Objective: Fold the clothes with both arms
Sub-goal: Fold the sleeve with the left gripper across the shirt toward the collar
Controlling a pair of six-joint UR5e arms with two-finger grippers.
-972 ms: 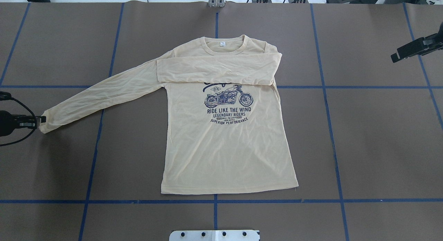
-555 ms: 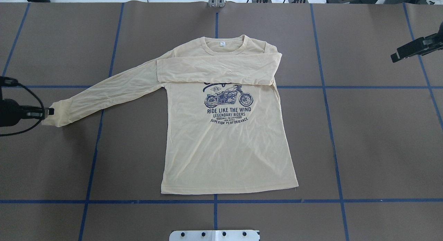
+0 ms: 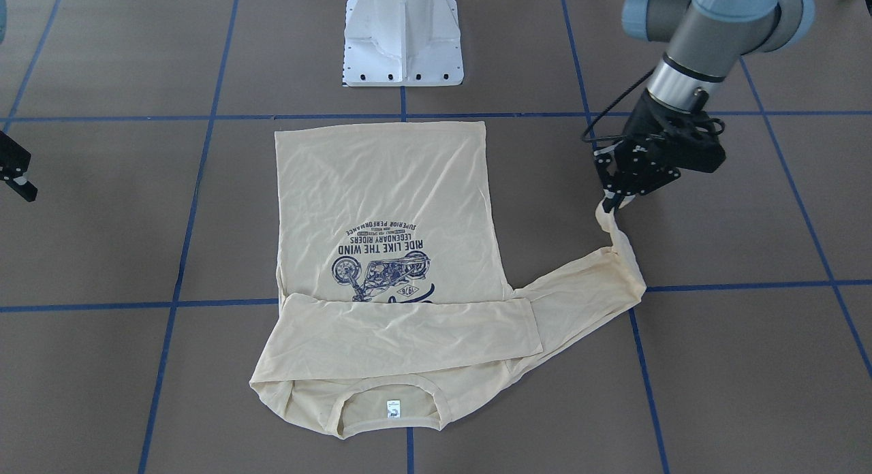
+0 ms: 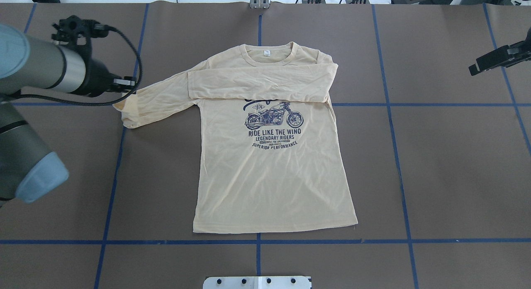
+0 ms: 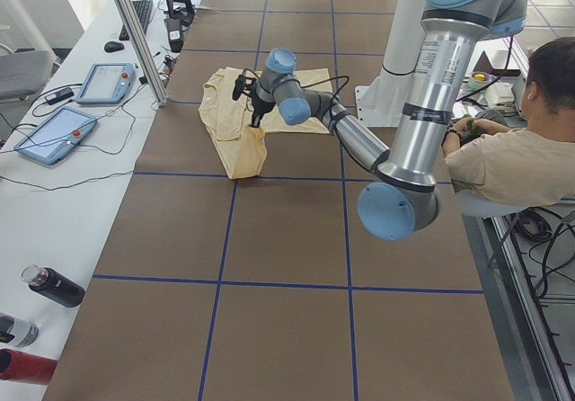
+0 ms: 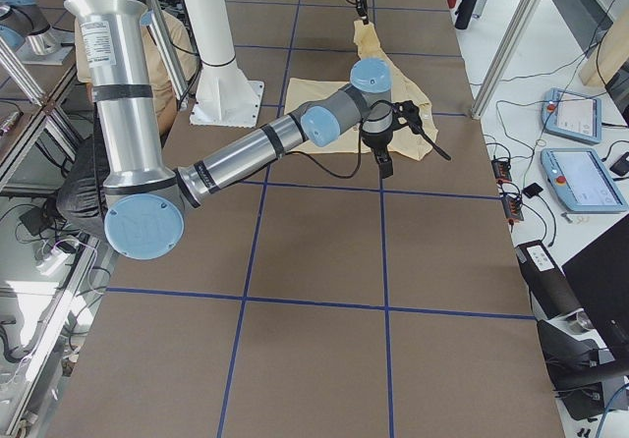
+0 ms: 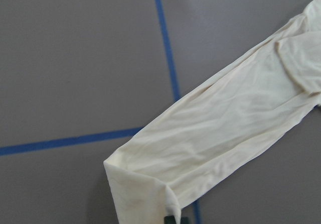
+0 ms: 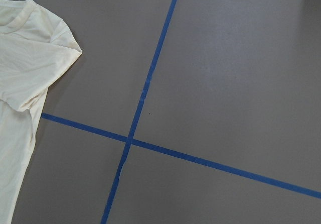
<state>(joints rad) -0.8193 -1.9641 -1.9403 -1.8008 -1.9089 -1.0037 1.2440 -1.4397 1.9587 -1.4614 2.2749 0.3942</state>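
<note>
The cream-yellow shirt (image 4: 269, 177) lies flat, print up, at the table's middle; it also shows in the front view (image 3: 381, 181). One sleeve (image 4: 257, 85) is folded across the chest. My left gripper (image 4: 126, 83) is shut on the other sleeve's cuff (image 3: 606, 218) and holds it above the table, so the sleeve (image 4: 157, 100) hangs doubled beside the shirt's body. The left wrist view shows that sleeve (image 7: 225, 128) below it. My right gripper (image 4: 475, 69) hovers far off at the table's right edge, holding nothing; I cannot tell whether it is open or shut.
The white pedestal base (image 3: 403, 45) stands at the robot's side of the table. Blue tape lines (image 4: 390, 104) cross the brown table cover. An operator (image 5: 503, 149) sits beside the table; tablets (image 5: 54, 131) and bottles (image 5: 54, 284) lie on the side bench.
My left gripper has moved from the table's left edge up and toward the shirt with the cuff, and the straight sleeve now doubles over. The right arm has not moved.
</note>
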